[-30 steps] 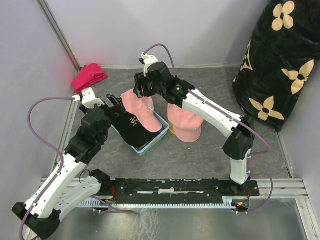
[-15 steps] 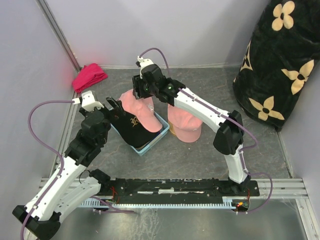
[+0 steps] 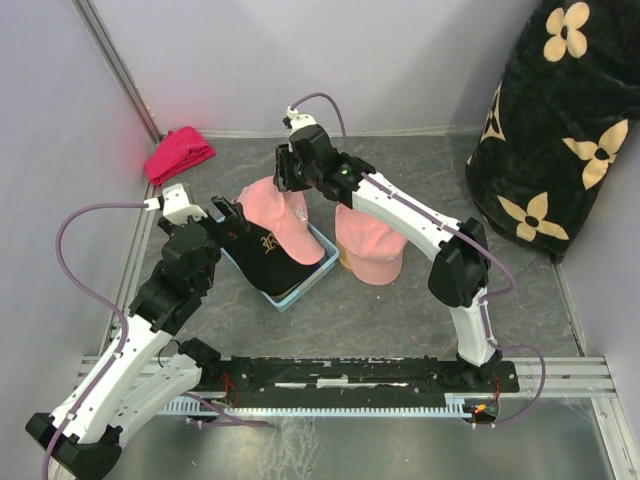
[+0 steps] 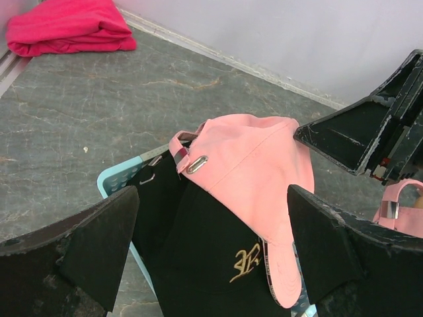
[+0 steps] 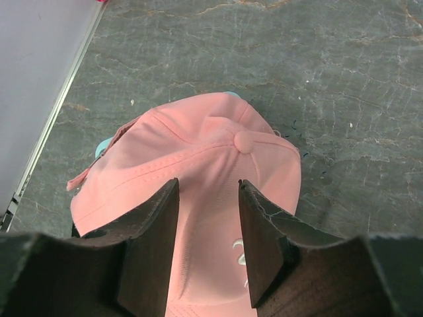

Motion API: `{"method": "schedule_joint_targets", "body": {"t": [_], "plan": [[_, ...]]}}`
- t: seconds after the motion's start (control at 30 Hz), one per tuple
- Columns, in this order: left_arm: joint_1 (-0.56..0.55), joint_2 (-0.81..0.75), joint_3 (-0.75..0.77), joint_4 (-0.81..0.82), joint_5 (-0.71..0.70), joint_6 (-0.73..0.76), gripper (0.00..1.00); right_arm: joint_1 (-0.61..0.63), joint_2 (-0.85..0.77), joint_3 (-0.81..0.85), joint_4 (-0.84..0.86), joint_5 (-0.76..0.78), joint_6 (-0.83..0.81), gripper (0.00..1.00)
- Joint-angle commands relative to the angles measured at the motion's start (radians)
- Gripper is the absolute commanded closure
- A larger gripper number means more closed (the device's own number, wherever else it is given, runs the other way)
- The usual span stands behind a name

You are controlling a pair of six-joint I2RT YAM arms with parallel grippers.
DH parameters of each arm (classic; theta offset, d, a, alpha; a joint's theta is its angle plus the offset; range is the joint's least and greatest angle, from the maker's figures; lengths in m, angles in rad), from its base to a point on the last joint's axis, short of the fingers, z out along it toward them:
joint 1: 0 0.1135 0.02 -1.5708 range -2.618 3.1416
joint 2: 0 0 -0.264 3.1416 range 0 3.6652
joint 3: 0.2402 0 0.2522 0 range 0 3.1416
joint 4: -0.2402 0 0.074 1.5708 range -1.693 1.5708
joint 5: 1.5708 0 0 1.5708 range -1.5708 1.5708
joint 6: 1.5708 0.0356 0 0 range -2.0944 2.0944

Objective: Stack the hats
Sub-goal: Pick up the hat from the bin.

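Observation:
A light pink hat (image 3: 278, 208) (image 5: 198, 148) lies on a black hat (image 3: 265, 255) (image 4: 198, 257) with a gold logo, both in a light blue basket (image 3: 303, 288) (image 4: 111, 182). My right gripper (image 3: 287, 186) (image 5: 208, 191) is down on the pink crown. Its jaws are half closed but still open, with a fold of fabric between the fingers (image 5: 155, 231). My left gripper (image 3: 216, 212) (image 4: 211, 205) hangs wide open over the black hat and holds nothing. A second pink hat (image 3: 368, 245) (image 4: 404, 212) sits to the right of the basket.
A folded red-pink cloth (image 3: 180, 153) (image 4: 66, 26) lies in the far left corner. A large black bag with cream flowers (image 3: 560, 130) fills the right side. Grey walls close in at the left and back. The right arm reaches across above the second pink hat.
The right gripper's jaws have narrowed over the pink hat's crown and the wrist has shifted slightly. The left arm and the hats have stayed put.

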Motion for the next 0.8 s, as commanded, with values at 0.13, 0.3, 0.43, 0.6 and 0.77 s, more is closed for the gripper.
{"method": "schedule_joint_targets", "body": {"t": [0.13,0.3,0.43,0.6,0.77], "plan": [[0.007,-0.007,0.000,0.029,0.015,-0.039,0.01,-0.012,0.007,-0.026,0.060,-0.050,0.045,0.56],[0.008,-0.008,-0.006,0.028,0.015,-0.042,0.01,-0.012,0.015,-0.028,0.066,-0.073,0.050,0.64],[0.010,-0.007,-0.012,0.028,0.017,-0.044,0.01,-0.012,0.018,-0.020,0.065,-0.082,0.050,0.79],[0.015,-0.006,-0.018,0.030,0.018,-0.044,0.01,-0.012,0.010,-0.019,0.073,-0.088,0.044,0.98],[0.021,-0.007,-0.025,0.031,0.021,-0.044,0.01,-0.011,-0.008,-0.025,0.086,-0.089,0.031,0.99]]}}
